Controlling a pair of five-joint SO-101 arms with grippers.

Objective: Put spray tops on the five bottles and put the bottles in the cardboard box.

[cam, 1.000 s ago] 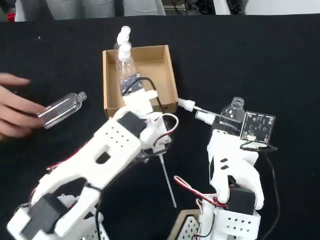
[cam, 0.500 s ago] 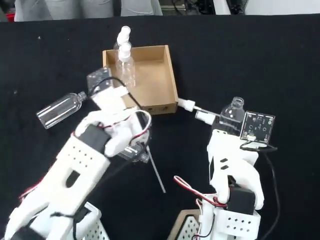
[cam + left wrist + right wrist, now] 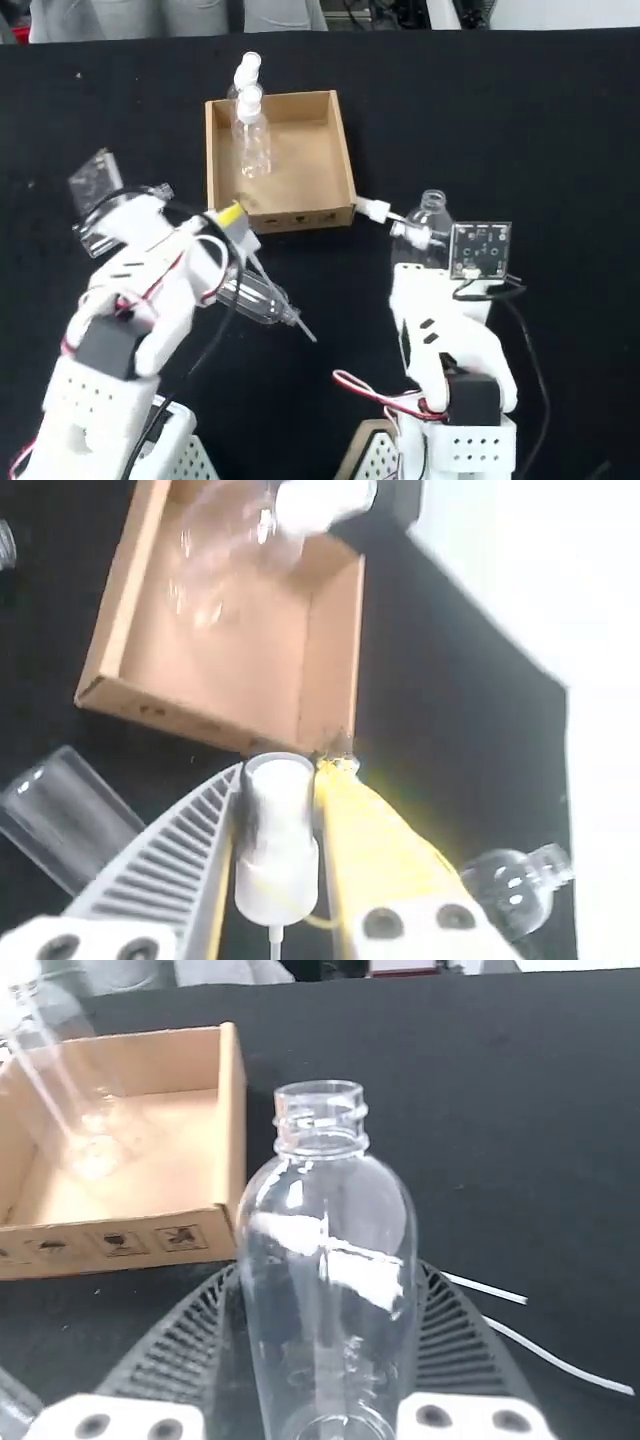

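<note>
box (image 3: pixel 305 165) sits in the upper middle of the high view on the black table (image 3: pixel 520 120), open side up. a capped bottle (image 3: pixel 250 135) stands inside it near its upper left corner. a second capped bottle (image 3: pixel 246 68) shows at the box's far wall; i cannot tell whether it is inside or just behind.

the left arm stretches from the lower left of the high view toward the box. the left pincer (image 3: pixel 283 772) is clamped on a white top (image 3: pixel 278 830). one finger is grey and ribbed, the other yellow, and each presses a side of the top. the top's thin tube runs back toward the wrist camera. the pincer tip is near the box's printed front wall.

a lying bottle (image 3: pixel 157 192) rests on the table at the left of the high view. it is mostly hidden under the left arm, with its neck toward the box.

the right arm rises from the lower right of centre. the right pincer (image 3: pixel 330 1275) is clamped on an open bottle (image 3: pixel 330 1260), which is upright with a bare threaded neck. in the high view this bottle is right of the box's lower right corner. a loose top (image 3: pixel 374 209) lies just beside that corner. a second loose top (image 3: pixel 408 232) lies right by the open bottle; i cannot tell if they touch.
</note>
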